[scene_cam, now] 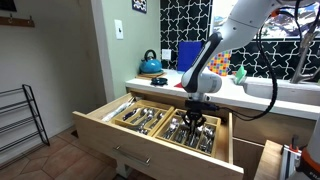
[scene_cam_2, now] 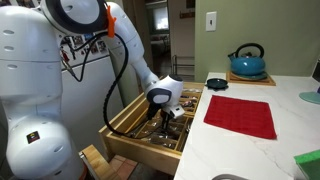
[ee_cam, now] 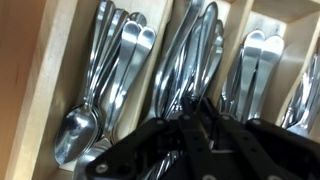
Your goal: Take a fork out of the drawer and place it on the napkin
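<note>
The pale-wood drawer [scene_cam: 150, 150] is pulled open in both exterior views, also [scene_cam_2: 128, 142], with two wooden trays of silver cutlery. My gripper [scene_cam: 197, 118] is lowered into the tray nearer my base, also seen in an exterior view [scene_cam_2: 163, 112]. In the wrist view the black fingers [ee_cam: 198, 102] are still part open among the long handles of the middle compartment. Spoons [ee_cam: 90, 110] lie in the compartment beside it. The red napkin [scene_cam_2: 240, 115] lies flat on the white counter, apart from the gripper.
A blue kettle [scene_cam_2: 247, 62] and a small dark bowl [scene_cam_2: 216, 82] stand at the back of the counter. An upright blue board [scene_cam: 188, 55] and a multicoloured box [scene_cam: 218, 62] stand against the wall. A metal shoe rack [scene_cam: 20, 120] stands on the floor.
</note>
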You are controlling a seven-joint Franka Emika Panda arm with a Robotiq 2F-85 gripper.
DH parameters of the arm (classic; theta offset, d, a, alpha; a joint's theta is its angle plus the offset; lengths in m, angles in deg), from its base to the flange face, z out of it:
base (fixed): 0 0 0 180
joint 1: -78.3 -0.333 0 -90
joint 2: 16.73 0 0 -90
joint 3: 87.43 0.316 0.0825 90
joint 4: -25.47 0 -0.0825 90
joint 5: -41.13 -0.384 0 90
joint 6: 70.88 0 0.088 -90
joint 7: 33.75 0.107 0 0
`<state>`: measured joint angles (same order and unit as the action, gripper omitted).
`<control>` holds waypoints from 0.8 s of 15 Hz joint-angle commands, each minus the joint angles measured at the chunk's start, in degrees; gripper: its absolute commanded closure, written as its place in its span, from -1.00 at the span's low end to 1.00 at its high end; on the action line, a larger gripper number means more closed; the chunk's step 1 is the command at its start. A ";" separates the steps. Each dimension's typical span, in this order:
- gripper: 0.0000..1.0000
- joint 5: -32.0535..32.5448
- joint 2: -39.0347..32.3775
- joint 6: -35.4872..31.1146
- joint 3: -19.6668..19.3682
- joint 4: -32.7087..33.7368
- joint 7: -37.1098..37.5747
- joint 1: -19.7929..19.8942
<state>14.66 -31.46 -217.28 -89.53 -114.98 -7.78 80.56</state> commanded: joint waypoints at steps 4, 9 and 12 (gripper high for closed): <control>0.62 1.45 -1.08 0.20 -0.67 0.31 1.54 -0.68; 0.60 2.78 -1.52 -0.04 -1.12 0.41 2.69 -0.83; 0.57 4.32 -1.77 -0.23 -1.54 0.37 3.91 -1.09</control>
<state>16.75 -31.90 -217.28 -89.82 -114.79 -5.88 80.47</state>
